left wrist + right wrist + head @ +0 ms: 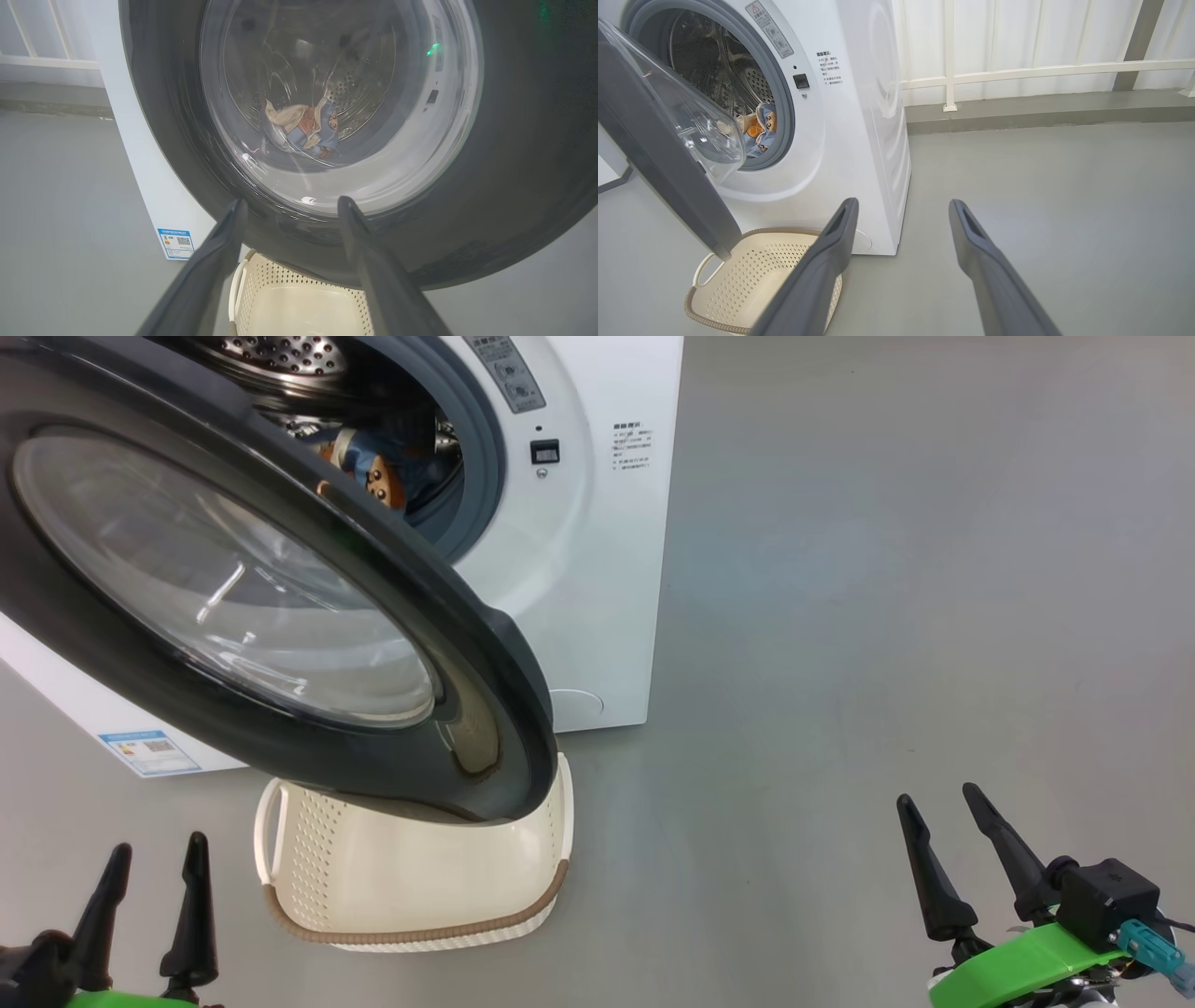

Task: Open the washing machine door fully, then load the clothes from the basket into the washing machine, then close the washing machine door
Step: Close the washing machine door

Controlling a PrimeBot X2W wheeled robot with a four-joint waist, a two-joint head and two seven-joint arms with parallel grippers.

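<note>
The washing machine stands with its black-rimmed glass door swung out over the cream basket, whose visible inside shows bare plastic. Light blue clothes with orange-brown figures lie in the steel drum. My left gripper is open at the lower left, short of the door's outer face. My right gripper is open over the floor, right of the basket and machine.
Grey floor stretches to the right of the machine. A white railing and pale wall run behind it, above a grey kerb. A blue label sits low on the machine's left side.
</note>
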